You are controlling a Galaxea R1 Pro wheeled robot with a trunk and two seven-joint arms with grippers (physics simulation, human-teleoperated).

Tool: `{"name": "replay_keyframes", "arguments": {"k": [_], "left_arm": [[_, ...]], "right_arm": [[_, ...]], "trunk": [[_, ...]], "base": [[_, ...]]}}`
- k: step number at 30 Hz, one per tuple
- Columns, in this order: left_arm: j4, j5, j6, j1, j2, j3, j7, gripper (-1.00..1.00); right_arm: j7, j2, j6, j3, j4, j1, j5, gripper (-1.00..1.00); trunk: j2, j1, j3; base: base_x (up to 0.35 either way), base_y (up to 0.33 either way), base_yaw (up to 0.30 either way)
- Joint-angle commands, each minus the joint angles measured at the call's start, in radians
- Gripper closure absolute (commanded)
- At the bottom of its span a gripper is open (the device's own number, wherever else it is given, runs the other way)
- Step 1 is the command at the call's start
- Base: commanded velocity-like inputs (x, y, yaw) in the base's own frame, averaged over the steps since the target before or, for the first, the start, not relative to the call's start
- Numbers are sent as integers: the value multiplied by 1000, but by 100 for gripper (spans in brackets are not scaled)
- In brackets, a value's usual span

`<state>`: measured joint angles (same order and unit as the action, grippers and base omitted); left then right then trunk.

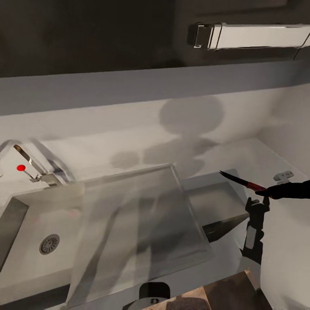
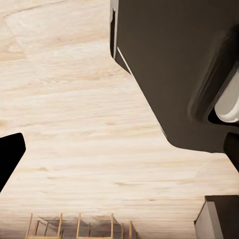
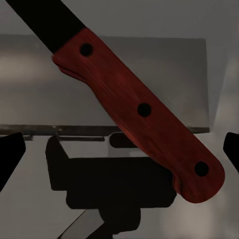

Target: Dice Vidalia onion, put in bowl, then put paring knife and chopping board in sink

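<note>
Progress: late stage by my read. The small paring knife with a dark pointed blade and red riveted wooden handle (image 1: 241, 181) is up in the air at right centre of the head view, over the right end of the steel sink unit, so the knife drop looks like the step in hand.
Sink: the rectangular stainless-steel sink with round drain (image 1: 30, 241) fills the lower left of the head view, chrome faucet with a red knob (image 1: 32, 165) at its upper left, flat grey slab (image 1: 142, 215) running to centre. No onion to be seen in the basin.
Board: the flat grey slab lying across the sink is probably the chopping board (image 1: 228, 295). It already lies on the sink.
Bowl: out of frame, so I cannot say whether the diced onion went in.
Right gripper (image 1: 270, 192): at the far right of the head view, touching the end of the knife handle; the right wrist view has the handle (image 3: 144, 112) running diagonally across the frame between two dark fingertips at the lower edges. Open and not gripping the handle, as I judge it.
Left gripper: a dark fingertip (image 2: 9, 154) at the left edge of the left wrist view, pale wood floor (image 2: 74, 124) behind. Apart or together, I cannot tell.
Tabletop: grey tabletop (image 1: 275, 267) at lower right.
</note>
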<state>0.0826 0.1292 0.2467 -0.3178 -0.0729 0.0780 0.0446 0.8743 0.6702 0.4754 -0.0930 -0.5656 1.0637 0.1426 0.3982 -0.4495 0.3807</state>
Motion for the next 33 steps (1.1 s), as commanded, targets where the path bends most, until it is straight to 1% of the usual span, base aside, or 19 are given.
{"name": "replay_keyframes", "arguments": {"k": [1,5,8,10,13,16,17,19,21,23,27,33], "left_arm": [[2,10,2,-1,0,9,4,-100],[2,10,2,-1,0,9,4,-100],[2,10,2,-1,0,8,4,-100],[2,10,2,-1,0,8,4,-100],[2,10,2,-1,-1,8,4,-100],[2,10,2,-1,-1,8,4,-100],[2,10,2,-1,-1,8,4,-100],[2,10,2,-1,-1,8,4,-100],[2,10,2,-1,-1,8,4,-100],[2,10,2,-1,-1,8,4,-100],[2,10,2,-1,-1,8,4,-100],[2,10,2,-1,-3,8,4,-100]], "right_arm": [[5,1,2,-2,-1,1,6,-100],[4,1,-13,-1,-1,1,7,-100],[3,2,-57,-1,-1,1,8,-100],[2,2,-73,0,-1,1,8,-100],[1,2,-83,12,-1,1,8,-100],[-1,2,-88,48,0,1,8,-100],[-2,2,-89,73,0,1,8,-100],[-3,2,-89,99,0,1,9,-100],[-5,2,-89,136,0,1,11,-100],[-13,3,-88,154,0,1,12,-100],[-27,8,-86,163,0,1,11,-100],[-27,13,-87,165,0,1,9,-100]], "trunk": [[2,-1,2],[2,-1,4],[2,-1,4],[2,-1,4],[2,-1,4],[2,-1,4],[2,-1,4],[2,-1,4],[2,-1,4],[2,-1,4],[2,-1,4],[2,-1,4]], "base": [[0,0,0],[0,0,0],[0,0,0],[0,0,0],[0,0,0],[0,0,0],[0,0,0],[0,0,0],[0,0,0],[0,0,0],[0,0,0],[0,0,0]]}}
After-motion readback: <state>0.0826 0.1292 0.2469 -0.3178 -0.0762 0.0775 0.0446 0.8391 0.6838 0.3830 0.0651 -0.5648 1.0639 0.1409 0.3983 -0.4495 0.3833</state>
